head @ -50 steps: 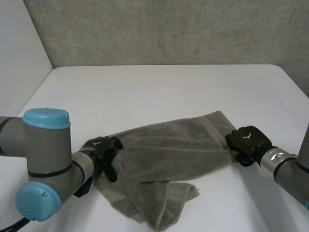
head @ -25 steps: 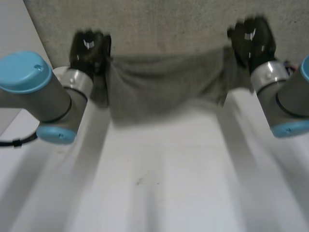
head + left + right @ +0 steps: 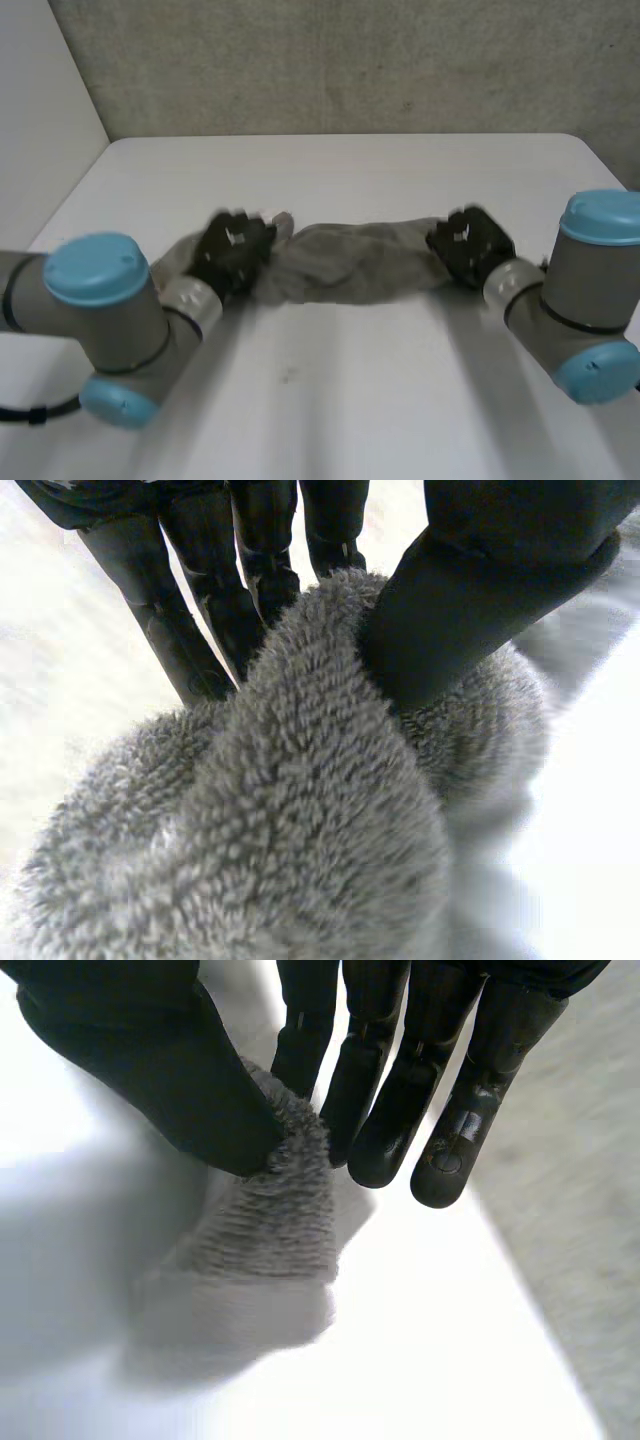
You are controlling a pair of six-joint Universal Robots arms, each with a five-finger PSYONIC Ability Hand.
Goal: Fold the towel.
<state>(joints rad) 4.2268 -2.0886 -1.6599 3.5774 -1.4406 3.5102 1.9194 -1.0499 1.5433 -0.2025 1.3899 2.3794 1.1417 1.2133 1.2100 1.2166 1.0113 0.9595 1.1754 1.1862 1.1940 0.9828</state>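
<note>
White table (image 3: 330, 400), grey towel (image 3: 350, 262) stretched between left hand (image 3: 232, 252), right hand (image 3: 468, 245)

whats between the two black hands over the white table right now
In the head view, the grey terry towel, bunched into a long band, spans the gap from the left hand to the right hand; each pinches one end.

White worktop (image 3: 350, 420), far right corner rounded, grey wall (image 3: 350, 60) behind it. Grey towel (image 3: 355, 262) across its middle, bunched into a long strip running left to right. Can't tell if it touches the surface. Small dark speck (image 3: 288, 375) nearer the front.
</note>
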